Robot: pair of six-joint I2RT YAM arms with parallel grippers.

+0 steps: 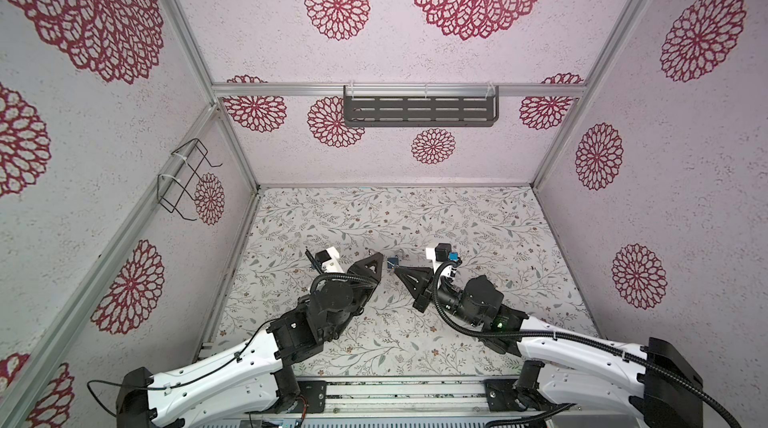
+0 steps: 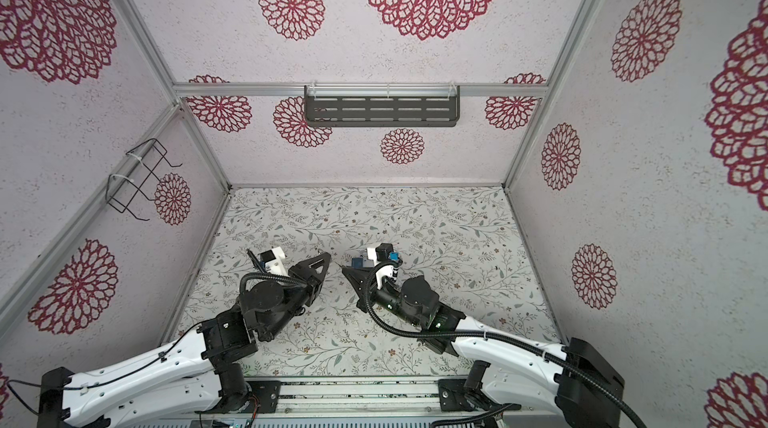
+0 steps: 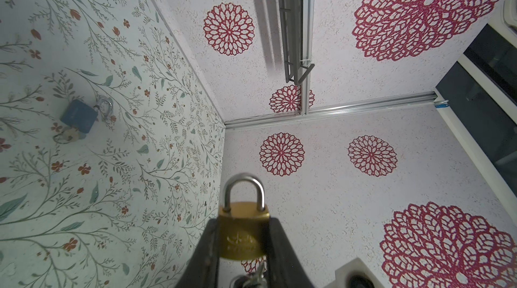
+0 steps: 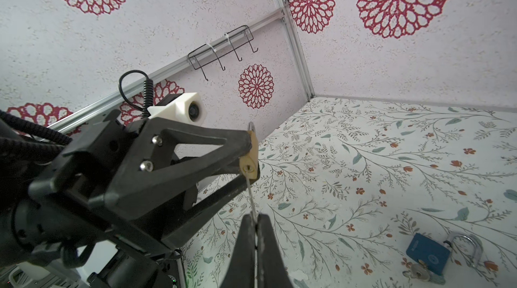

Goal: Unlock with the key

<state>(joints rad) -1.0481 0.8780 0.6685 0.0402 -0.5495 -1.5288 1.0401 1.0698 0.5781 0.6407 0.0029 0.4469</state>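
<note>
In the right wrist view, the right tool point(image 4: 255, 218) has its black fingers pressed together on the thin blade of a silver key point(image 4: 251, 194). The blade runs up to the keyhole in the bottom of a brass padlock point(image 4: 249, 158); how deep it sits cannot be told. The left tool point(image 3: 243, 221) pinches that brass padlock across its body, one finger on each narrow edge. The lock is held up off the desk point(image 1: 457, 218), and its steel shackle point(image 3: 245, 188) has both legs seated in the body.

In both top views the two tools meet tip to tip near the middle of the floral desk. A blue padlock point(image 4: 428, 253) lies flat on the desk just beside them, apart from both tools, with a second key point(image 4: 416, 272) at its bottom end.
</note>
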